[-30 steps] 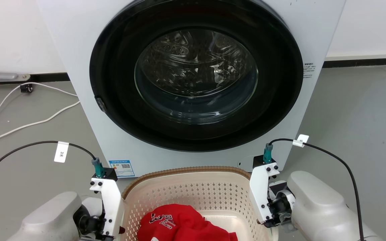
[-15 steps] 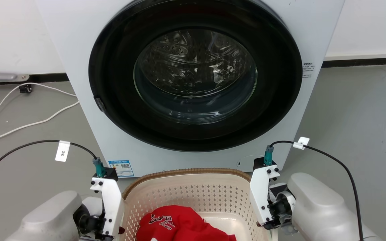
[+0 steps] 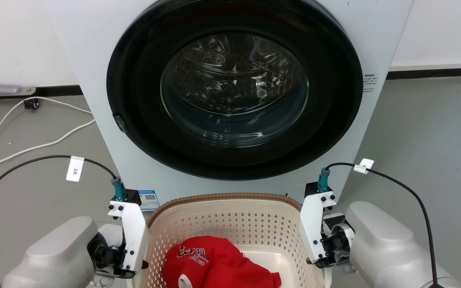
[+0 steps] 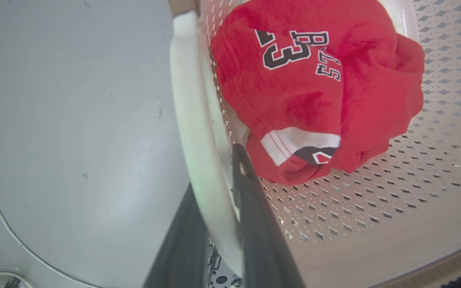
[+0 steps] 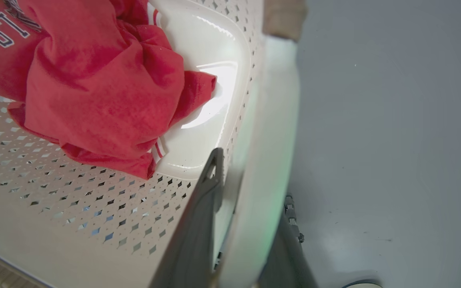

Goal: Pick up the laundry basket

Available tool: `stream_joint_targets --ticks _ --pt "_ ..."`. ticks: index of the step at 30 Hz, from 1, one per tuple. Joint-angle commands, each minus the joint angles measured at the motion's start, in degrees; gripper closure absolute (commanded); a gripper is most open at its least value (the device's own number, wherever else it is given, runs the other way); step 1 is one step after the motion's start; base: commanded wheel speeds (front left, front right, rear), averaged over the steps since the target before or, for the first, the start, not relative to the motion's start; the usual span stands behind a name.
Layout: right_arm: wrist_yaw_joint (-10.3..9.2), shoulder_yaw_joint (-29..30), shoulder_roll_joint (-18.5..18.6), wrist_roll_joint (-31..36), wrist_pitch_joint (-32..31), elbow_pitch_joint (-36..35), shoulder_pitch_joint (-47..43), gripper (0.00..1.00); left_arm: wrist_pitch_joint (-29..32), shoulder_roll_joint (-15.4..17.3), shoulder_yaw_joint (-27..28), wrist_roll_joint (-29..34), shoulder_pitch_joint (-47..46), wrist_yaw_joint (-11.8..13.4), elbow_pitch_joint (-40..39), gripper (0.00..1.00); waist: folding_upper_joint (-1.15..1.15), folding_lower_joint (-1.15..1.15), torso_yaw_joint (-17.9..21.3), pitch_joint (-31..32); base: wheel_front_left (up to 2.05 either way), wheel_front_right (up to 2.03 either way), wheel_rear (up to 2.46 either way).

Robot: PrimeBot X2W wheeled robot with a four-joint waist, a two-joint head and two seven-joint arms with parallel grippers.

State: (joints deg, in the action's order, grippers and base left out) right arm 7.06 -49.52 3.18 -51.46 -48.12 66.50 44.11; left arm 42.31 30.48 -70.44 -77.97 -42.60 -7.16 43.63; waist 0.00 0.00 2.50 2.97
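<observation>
Laundry basket (image 3: pixel 222 199) is low in front of the washing machine (image 3: pixel 94 80), between the two arms, with a crumpled red jersey (image 3: pixel 214 264) inside. The left hand (image 4: pixel 214 176) is clamped on the basket's white left handle, one dark finger inside the perforated wall, the other outside. The right hand (image 5: pixel 250 180) grips the right handle likewise, above the grey floor (image 5: pixel 374 120).

Laundry basket (image 3: pixel 230 224): cream-white, diamond-perforated; brown woven-look rim.
Garment (image 3: pixel 218 260): red; I read black, white-edged lettering.
Washing machine (image 3: pixel 90 72): white; black door ring.
Floor (image 3: pixel 422 132): grey.
</observation>
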Motion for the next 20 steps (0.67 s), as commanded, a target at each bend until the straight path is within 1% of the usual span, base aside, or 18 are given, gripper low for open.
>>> stream_joint_targets --ticks 1,20 --pt "0.78 -0.3 -0.6 -0.6 0.4 -0.5 1.4 1.00 0.6 -0.5 -0.4 -0.2 -0.6 -0.5 -0.2 1.00 0.00 0.00 0.0 0.0 0.00 0.00 0.00" --pt "0.78 -2.7 -0.6 -3.2 1.0 0.3 2.2 1.00 0.5 -0.9 -1.0 -0.7 -1.5 -0.5 0.2 1.00 0.00 0.00 -0.2 -0.4 0.00 0.00 0.00"
